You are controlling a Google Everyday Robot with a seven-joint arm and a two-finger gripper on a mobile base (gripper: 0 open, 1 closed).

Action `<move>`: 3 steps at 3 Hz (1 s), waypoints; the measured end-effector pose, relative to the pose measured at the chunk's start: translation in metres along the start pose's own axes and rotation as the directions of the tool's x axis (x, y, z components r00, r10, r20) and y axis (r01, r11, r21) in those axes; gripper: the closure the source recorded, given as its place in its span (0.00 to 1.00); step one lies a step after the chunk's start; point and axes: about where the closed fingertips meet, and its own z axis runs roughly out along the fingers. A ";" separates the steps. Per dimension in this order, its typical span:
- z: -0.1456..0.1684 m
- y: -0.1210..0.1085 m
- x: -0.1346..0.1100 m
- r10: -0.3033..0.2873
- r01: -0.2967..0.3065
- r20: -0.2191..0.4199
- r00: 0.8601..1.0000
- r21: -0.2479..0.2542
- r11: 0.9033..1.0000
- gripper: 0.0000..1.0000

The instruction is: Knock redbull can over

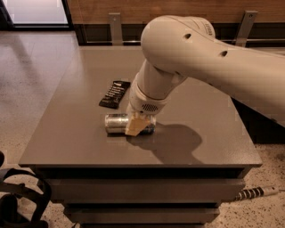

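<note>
Down flat on its side on the grey table (62,138): the redbull can (116,123), silver, long axis running from 9 to 3 o'clock. Placed at roughly 7 o'clock from the middle of the tabletop, nearer the front edge than the back one. No part of it over any edge.

Right at the can's middle, on the side facing the camera: the gripper (136,125), cream-coloured, pointing down toward 6 o'clock from a thick white arm (187,49). Touching the can or just over it, and covering its right half. Whether spread, pressed together or pinching the can: cannot tell.

At 11 o'clock from the can, near but apart: a flat black packet (114,93) with white print, lying slanted.

Open room around the can:
- Toward 9 o'clock, bare tabletop all the way to the left edge.
- Toward 6 o'clock, a narrower bare band before the front edge.
- Toward 3 o'clock, the arm's dark shadow (171,142) on the top, then bare surface out to the right edge.
- Toward 12 o'clock, blocked by the arm, with much of the far right of the table hidden behind it.

Beyond the edges: speckled floor (31,67) at 9 o'clock, black straps (20,200) low at 8 o'clock, a striped cable (256,193) on the floor at 4 o'clock, and a wooden wall (102,6) at 12 o'clock.
</note>
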 end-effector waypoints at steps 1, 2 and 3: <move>-0.001 0.000 0.000 0.000 0.000 0.000 1.000 0.000 1.000 0.74; -0.001 0.001 -0.001 -0.002 0.002 -0.001 1.000 0.001 1.000 0.43; -0.002 0.002 -0.001 -0.004 0.004 -0.002 1.000 0.002 1.000 0.13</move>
